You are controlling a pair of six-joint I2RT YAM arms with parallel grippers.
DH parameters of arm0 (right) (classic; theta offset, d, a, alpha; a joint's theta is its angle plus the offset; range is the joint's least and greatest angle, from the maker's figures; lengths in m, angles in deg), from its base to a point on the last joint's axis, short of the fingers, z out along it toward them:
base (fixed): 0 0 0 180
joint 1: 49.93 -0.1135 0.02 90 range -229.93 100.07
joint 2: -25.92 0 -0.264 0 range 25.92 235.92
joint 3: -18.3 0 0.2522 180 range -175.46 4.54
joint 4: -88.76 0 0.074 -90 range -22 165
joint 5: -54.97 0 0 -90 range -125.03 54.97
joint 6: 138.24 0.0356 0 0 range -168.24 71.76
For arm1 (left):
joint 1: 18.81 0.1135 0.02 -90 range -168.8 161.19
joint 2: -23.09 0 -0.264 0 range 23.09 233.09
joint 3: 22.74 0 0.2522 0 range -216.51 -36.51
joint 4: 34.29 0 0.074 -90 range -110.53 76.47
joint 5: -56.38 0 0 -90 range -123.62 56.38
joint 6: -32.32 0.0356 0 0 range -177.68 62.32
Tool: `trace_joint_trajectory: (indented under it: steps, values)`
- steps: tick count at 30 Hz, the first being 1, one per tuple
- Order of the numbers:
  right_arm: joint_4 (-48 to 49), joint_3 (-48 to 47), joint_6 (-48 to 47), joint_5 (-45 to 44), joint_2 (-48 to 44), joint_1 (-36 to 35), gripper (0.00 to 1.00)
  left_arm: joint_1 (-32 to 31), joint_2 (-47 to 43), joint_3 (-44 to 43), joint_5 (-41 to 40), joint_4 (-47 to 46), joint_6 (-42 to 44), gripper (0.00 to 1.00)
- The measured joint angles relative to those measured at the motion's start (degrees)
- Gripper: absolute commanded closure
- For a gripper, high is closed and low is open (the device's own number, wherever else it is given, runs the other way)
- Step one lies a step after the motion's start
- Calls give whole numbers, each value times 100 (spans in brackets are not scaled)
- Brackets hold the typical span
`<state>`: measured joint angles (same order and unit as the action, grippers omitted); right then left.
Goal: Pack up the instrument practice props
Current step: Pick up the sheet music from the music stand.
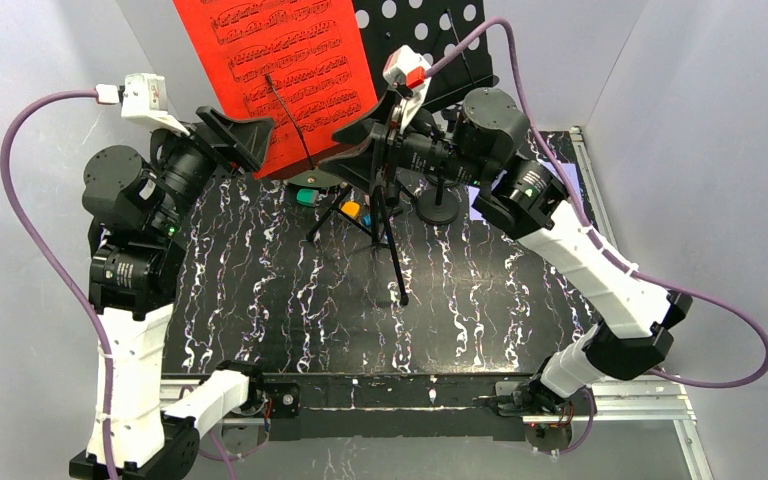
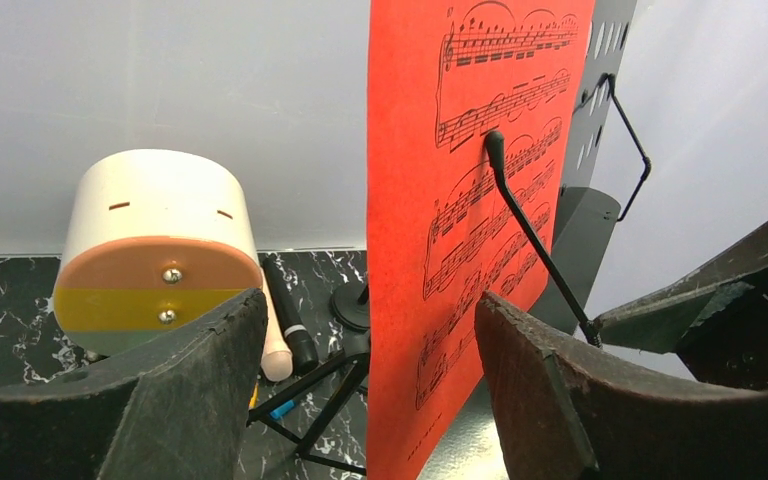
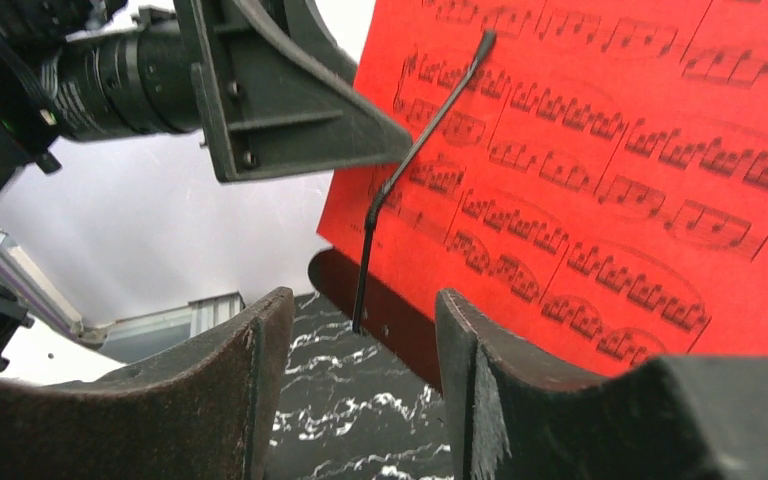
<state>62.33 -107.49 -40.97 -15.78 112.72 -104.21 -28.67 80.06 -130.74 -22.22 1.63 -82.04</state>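
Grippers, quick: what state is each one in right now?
Left gripper: open, red sheet-music page edge between its jaws, not clamped.
Right gripper: open, holding nothing.

The red sheet-music page (image 1: 290, 70) runs off the far edge of the top view and covers most of the black perforated rack (image 1: 415, 25). The right arm hides part of the round-based mic holder (image 1: 440, 208). A green bit (image 1: 307, 197) and an orange bit (image 1: 350, 210) are too small to name. The left gripper (image 2: 368, 300) hides at most a sliver of the cream microphone (image 2: 275, 355).

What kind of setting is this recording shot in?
Probably a lab test cell, not a music room: plain grey walls box in a black marbled table edged by aluminium rails, with red sheet music staged on a rack.
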Motion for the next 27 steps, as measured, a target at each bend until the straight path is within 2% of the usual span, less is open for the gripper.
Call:
trace_joint_trajectory:
  steps: [3, 20, 24, 27]
  values:
    - [133, -275, 20, -24, 184, -22, 42, 2, 20, 4, 9, -94, -52, 31]
    - [632, -1043, 289, -111, 1187, -131, 58, 0, 39, 175, 203, -372, -168, 67]
    - [684, -1043, 306, -120, 1202, -142, 65, 0, -9, 192, 199, -380, -162, 75]
    - [815, -999, 317, -149, 1191, -157, 75, 0, -57, 195, 190, -382, -153, 80]
